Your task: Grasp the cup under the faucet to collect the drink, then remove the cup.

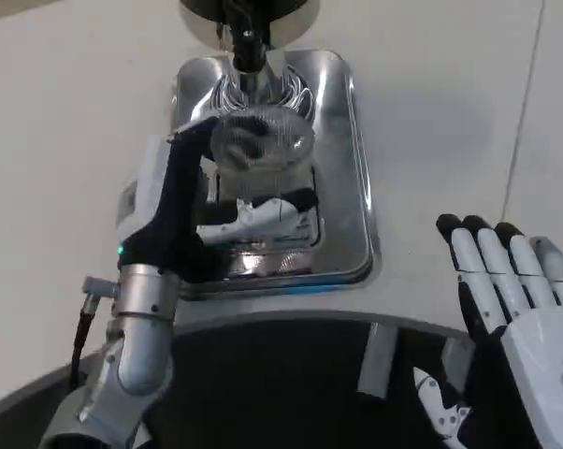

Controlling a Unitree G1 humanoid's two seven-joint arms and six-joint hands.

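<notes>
Left hand [202, 210], white back with black-and-white fingers, wrapped around clear ribbed plastic cup [261, 140]: one finger reaching up along cup's left side near the rim, another finger [263, 217] curled across the front lower down. Cup held, upright, over shiny silver metal drip tray [352, 168], directly below black faucet spout [247, 42] at top of frame. Cannot tell whether cup bottom touches tray. Contents of cup not readable through the ribbing. Silver left forearm [137, 337] rising from bottom-left, green indicator lit near wrist. Right hand [520, 299] well apart from tray at lower right, over white table [66, 122], palm down, fingers straight and side by side, gripping nothing.
</notes>
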